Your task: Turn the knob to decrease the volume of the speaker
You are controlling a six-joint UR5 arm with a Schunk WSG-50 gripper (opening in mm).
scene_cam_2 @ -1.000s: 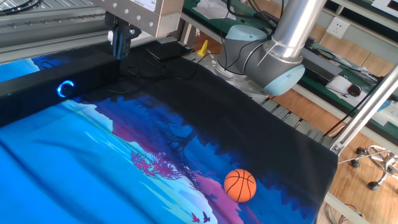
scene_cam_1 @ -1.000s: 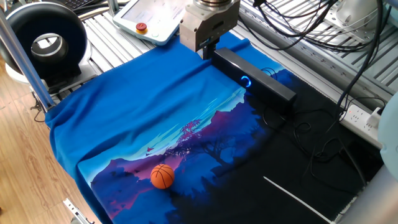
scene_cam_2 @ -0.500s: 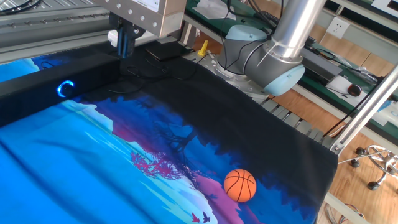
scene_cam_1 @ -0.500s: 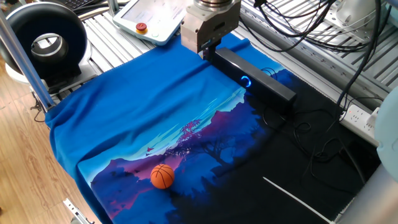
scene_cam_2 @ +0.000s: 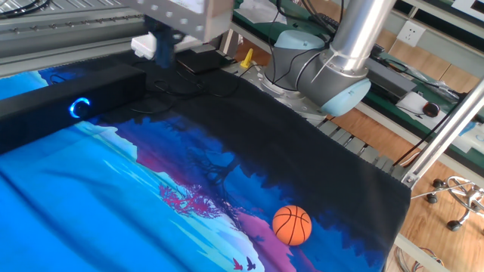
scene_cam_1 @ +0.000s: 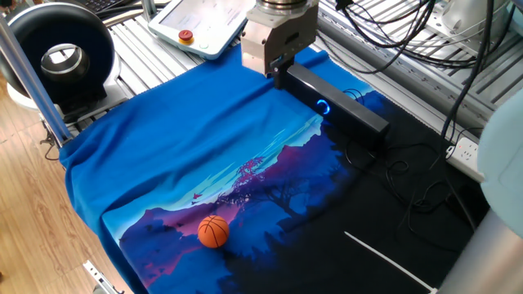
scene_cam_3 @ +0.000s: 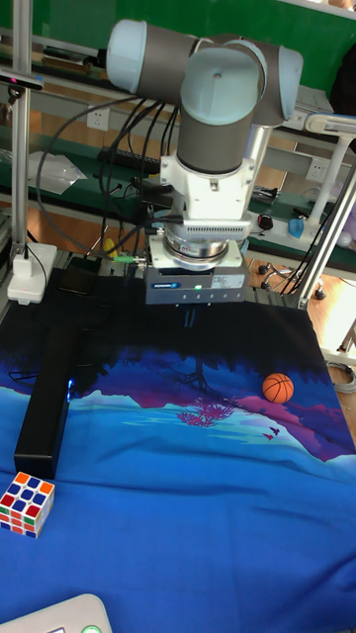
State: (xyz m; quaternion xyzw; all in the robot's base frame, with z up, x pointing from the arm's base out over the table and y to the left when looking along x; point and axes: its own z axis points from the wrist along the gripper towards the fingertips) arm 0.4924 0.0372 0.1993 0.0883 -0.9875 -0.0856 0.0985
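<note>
One change is on record across the last second: the gripper point(scene_cam_1: 279, 72) has slid a little to the right high over the cloth point(scene_cam_1: 188, 139), and the other fixed view shows it blurred, so I judge it to be mid-travel.

Reading one fixed view from left to right:

- The orange ball point(scene_cam_1: 214, 231) sits near the front edge of the cloth, well apart from the work.
- The gripper hangs high over the cloth, well to the side of the speaker point(scene_cam_1: 351, 116). The fingers stand nearly closed. I see nothing held between them.
- The speaker lies along the far edge towards the right corner.
- The knob point(scene_cam_1: 324, 106), ringed in glowing blue, sits on the near face of the speaker about midway along it, clear of the gripper.

My finding is that the shift is small and no contact with the knob is made. The turning step has not begun. The fingers must first reach the dial.
</note>
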